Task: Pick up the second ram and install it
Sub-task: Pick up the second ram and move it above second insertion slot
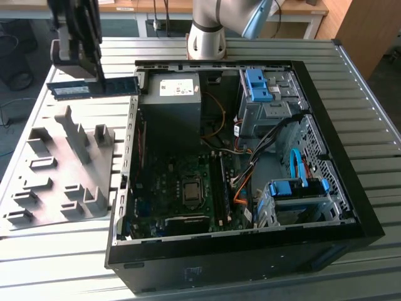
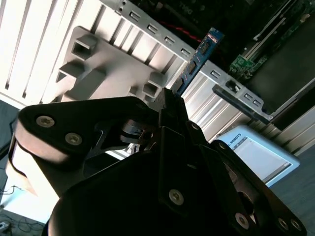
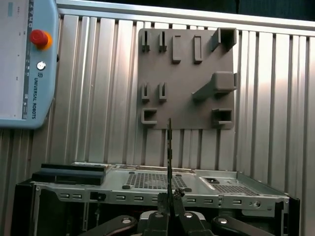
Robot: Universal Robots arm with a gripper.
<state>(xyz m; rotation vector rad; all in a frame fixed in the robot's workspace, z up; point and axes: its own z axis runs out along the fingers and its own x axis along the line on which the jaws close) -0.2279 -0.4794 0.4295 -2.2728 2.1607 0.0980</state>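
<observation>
Half done: your gripper (image 1: 99, 76) clamps the memory stick (image 1: 75, 89), held level in the exterior view's upper left, near the grey tray (image 1: 59, 172) and just outside the open computer case (image 1: 250, 263); not yet installed.

Strong light washes the ribbed table (image 2: 29, 44) to white glare in the second wrist view, leaving the gripper (image 2: 170, 98) a dark backlit mass. In the first wrist view the ram (image 3: 169, 147) reads as a thin black silhouette against the bright table. In the exterior view the case (image 1: 238, 260) interior lies dim.
</observation>
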